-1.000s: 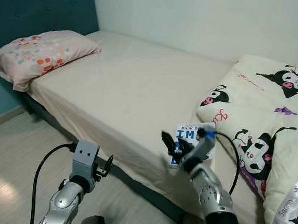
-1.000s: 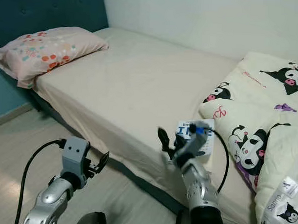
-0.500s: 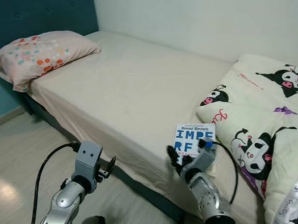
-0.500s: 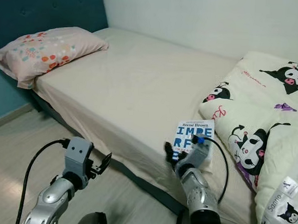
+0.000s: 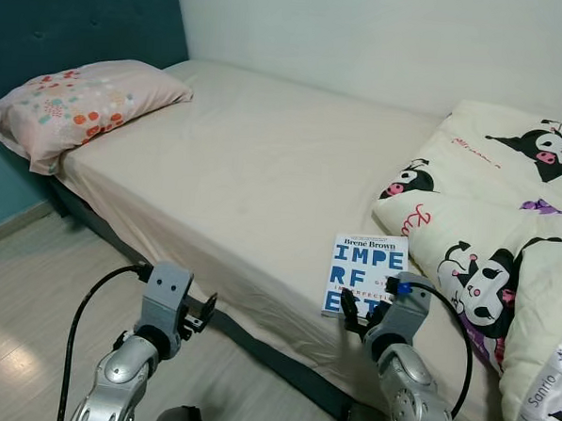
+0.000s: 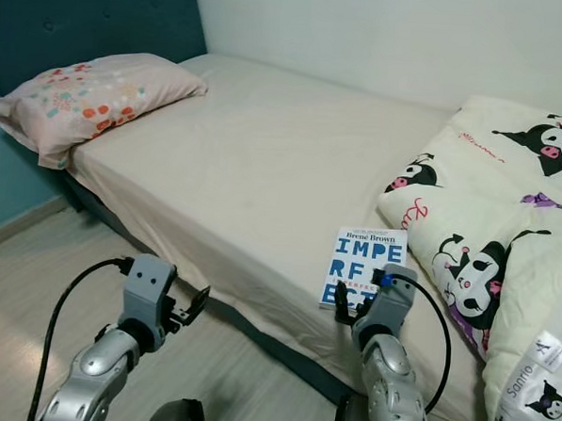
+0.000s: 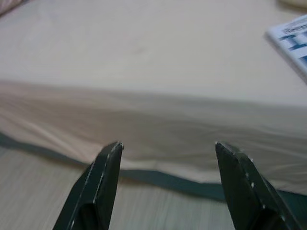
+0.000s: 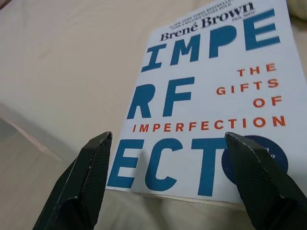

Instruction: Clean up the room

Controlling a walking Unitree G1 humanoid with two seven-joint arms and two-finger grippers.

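Observation:
A white paperback with big blue letters, the book (image 5: 364,271), lies flat on the cream bed (image 5: 265,162) near its front edge, beside the folded blanket. My right gripper (image 5: 355,312) hovers just at the book's near edge, open, empty. In the right wrist view its two black fingers (image 8: 84,189) stand wide apart, framing the lower part of the cover (image 8: 206,100). My left gripper (image 5: 203,310) is held low in front of the bed's side, open and empty; the left wrist view looks between its fingers (image 7: 103,184) at the mattress edge.
A pink flowered pillow (image 5: 75,101) lies at the head of the bed against a teal headboard (image 5: 74,20). A cream cartoon-print blanket (image 5: 507,213) is piled on the right. Pale wood floor (image 5: 32,282) runs along the bed's left front.
My right gripper has drawn back and down from over the book to its near edge, uncovering the cover. The left arm has hardly moved.

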